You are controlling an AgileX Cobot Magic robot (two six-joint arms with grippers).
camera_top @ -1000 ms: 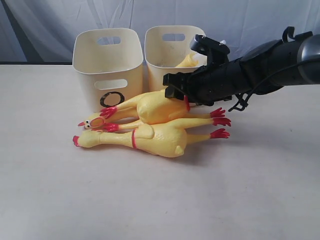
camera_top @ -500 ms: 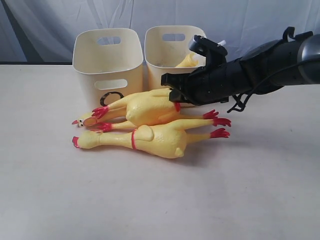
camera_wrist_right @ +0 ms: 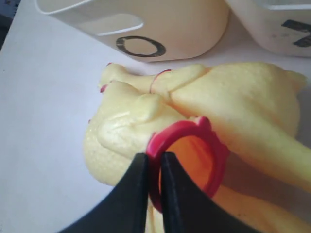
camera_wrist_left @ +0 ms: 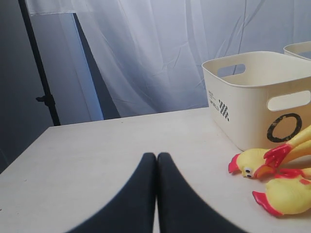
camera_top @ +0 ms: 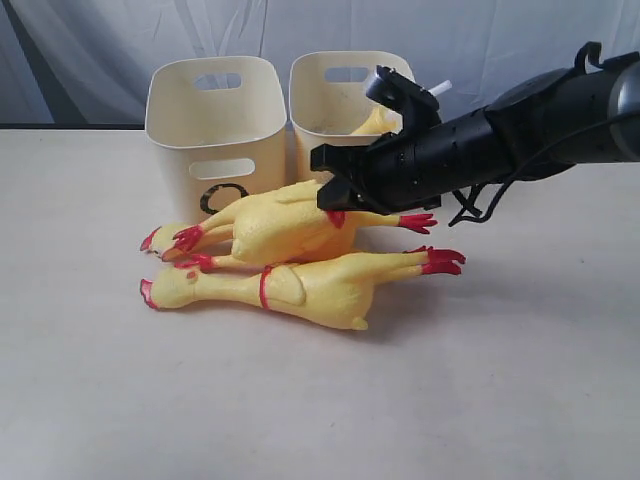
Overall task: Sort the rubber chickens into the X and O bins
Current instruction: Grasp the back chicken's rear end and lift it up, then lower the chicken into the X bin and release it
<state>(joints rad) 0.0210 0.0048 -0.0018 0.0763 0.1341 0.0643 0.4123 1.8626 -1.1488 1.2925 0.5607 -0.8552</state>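
Three yellow rubber chickens are in front of the bins. My right gripper (camera_top: 335,200) (camera_wrist_right: 154,162) is shut on a red ring (camera_wrist_right: 214,150) of the middle chicken (camera_top: 285,222), whose legs are lifted off the table. The front chicken (camera_top: 290,288) lies flat, head to the left. A fourth chicken (camera_top: 375,122) sits in the right-hand bin (camera_top: 340,100), whose black mark (camera_wrist_right: 296,25) shows only partly. The O bin (camera_top: 215,130) (camera_wrist_left: 272,97) stands left of it. My left gripper (camera_wrist_left: 156,156) is shut and holds nothing.
A white curtain hangs behind the bins. A short white tube (camera_top: 440,88) pokes up behind my right arm. A dark stand (camera_wrist_left: 41,73) is at the far table edge in the left wrist view. The left arm is outside the exterior view.
My right gripper has moved left and slightly up with the middle chicken. That chicken slid left and its legs rose. The front chicken shifted a little.
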